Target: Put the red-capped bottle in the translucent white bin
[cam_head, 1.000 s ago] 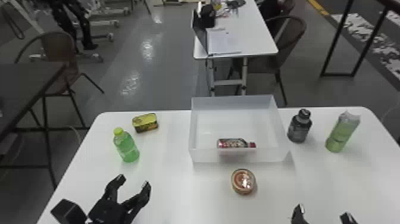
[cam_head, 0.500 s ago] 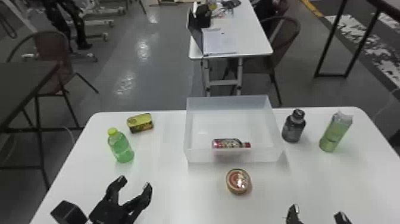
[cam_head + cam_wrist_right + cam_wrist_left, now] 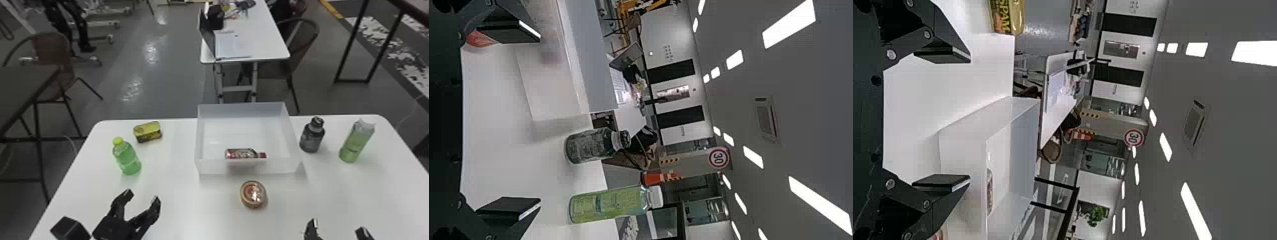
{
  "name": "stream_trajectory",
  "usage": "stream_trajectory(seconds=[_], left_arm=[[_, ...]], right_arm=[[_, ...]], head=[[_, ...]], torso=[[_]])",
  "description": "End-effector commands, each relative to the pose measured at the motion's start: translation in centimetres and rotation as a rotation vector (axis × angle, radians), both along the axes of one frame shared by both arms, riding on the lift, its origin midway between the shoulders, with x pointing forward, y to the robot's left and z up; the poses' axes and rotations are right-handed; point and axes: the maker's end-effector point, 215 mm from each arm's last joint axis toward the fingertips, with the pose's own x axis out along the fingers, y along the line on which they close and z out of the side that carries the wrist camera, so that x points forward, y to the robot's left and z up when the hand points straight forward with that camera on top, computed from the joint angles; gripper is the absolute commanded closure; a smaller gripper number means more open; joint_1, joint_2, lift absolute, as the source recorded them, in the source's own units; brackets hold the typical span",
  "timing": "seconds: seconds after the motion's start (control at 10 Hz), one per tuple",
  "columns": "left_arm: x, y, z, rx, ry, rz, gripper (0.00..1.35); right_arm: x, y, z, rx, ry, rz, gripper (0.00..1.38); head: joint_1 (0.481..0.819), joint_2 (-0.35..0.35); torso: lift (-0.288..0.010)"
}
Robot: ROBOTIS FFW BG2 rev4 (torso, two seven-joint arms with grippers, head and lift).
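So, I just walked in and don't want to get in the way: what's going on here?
A two-armed robot is working at a white table. The red-capped bottle lies on its side in the translucent white bin, so the placing looks done. The left gripper and right gripper are at the near side, fingers open, holding nothing. A round tin sits just in front of the bin.

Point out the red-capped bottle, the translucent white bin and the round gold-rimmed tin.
Red-capped bottle (image 3: 240,153): head view, labelled body.
Translucent white bin (image 3: 211,166): head view, near wall.
Round gold-rimmed tin (image 3: 250,193): head view, lid.
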Motion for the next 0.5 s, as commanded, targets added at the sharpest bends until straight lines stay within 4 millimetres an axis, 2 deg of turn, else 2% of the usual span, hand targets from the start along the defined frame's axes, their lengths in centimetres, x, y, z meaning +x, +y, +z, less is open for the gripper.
stream_trajectory(seconds=[0.0,0.4], left_arm=[[-0.02,0.00,-0.08,0.000,0.002,0.000,0.41],[-0.42,0.32,-0.58,-0.003,0.017,0.015,0.41]], right_arm=[[0.01,0.00,0.02,-0.002,0.000,-0.001,0.13],[-0.33,-0.53,0.48,-0.030,-0.002,-0.030,0.13]], head=[[0.695,0.102],[0.695,0.099]], torso=[[-0.037],[-0.037]])
